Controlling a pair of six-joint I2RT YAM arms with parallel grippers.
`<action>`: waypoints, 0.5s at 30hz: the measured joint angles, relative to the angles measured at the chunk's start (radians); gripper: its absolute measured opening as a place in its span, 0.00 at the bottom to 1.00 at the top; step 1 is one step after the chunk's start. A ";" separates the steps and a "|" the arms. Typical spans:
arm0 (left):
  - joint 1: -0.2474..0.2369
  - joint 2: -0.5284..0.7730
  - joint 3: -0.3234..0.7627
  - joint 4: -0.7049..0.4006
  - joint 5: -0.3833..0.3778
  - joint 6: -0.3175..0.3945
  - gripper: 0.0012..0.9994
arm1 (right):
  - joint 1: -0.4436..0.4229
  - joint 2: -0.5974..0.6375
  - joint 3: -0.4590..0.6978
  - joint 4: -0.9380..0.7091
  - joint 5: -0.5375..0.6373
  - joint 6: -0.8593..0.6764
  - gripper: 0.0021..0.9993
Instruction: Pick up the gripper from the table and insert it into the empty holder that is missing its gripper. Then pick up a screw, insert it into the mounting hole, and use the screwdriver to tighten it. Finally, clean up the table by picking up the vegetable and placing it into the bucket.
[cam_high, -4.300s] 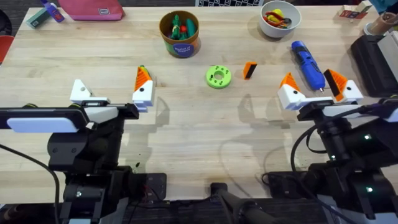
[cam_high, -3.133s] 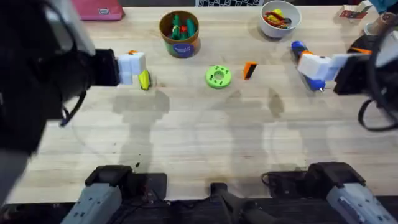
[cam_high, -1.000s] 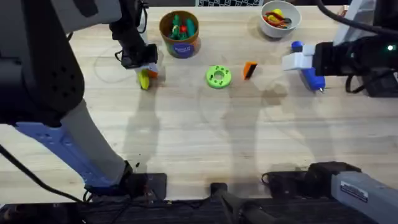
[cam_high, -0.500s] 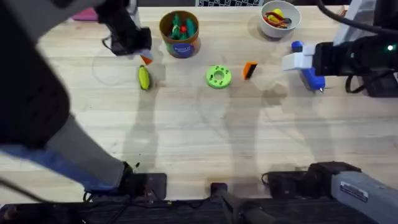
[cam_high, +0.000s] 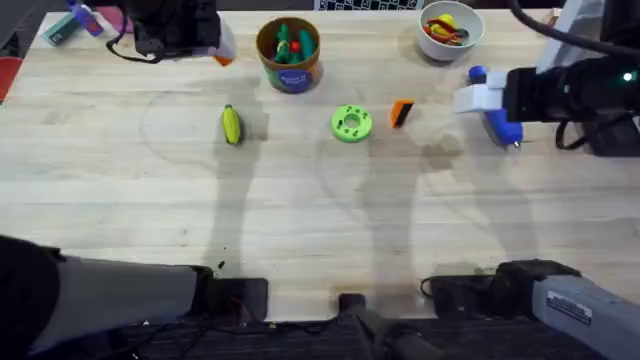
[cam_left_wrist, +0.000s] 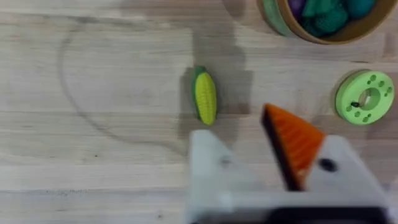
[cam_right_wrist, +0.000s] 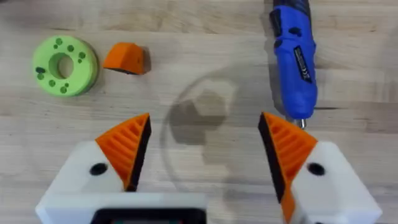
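Overhead: one vegetable (cam_high: 231, 125), one bucket (cam_high: 288, 55), one screwdriver (cam_high: 495, 103); right gripper (cam_right_wrist: 202, 146) wide apart, empty; left gripper (cam_left_wrist: 249, 155) gaping, empty.

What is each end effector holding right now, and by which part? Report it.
Nothing is held. The right end effector is open over bare table beside the screwdriver. The left end effector is empty; the vegetable lies loose on the table.

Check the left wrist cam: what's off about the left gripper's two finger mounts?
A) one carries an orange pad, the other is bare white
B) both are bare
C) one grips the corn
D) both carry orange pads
A: on the left gripper, one white mount carries an orange ribbed pad, while the other holder is bare white; the toy corn lies free on the table beyond it.
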 joint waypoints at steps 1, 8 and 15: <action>0.000 0.000 0.000 -0.001 0.000 0.000 0.43 | 0.000 0.000 0.000 0.000 0.000 0.000 0.99; 0.000 -0.007 0.000 -0.017 0.000 -0.004 0.99 | 0.000 0.000 0.000 -0.010 0.000 0.000 0.99; 0.000 -0.159 -0.018 -0.019 -0.001 -0.004 0.99 | 0.000 0.000 0.000 -0.037 0.000 0.000 0.99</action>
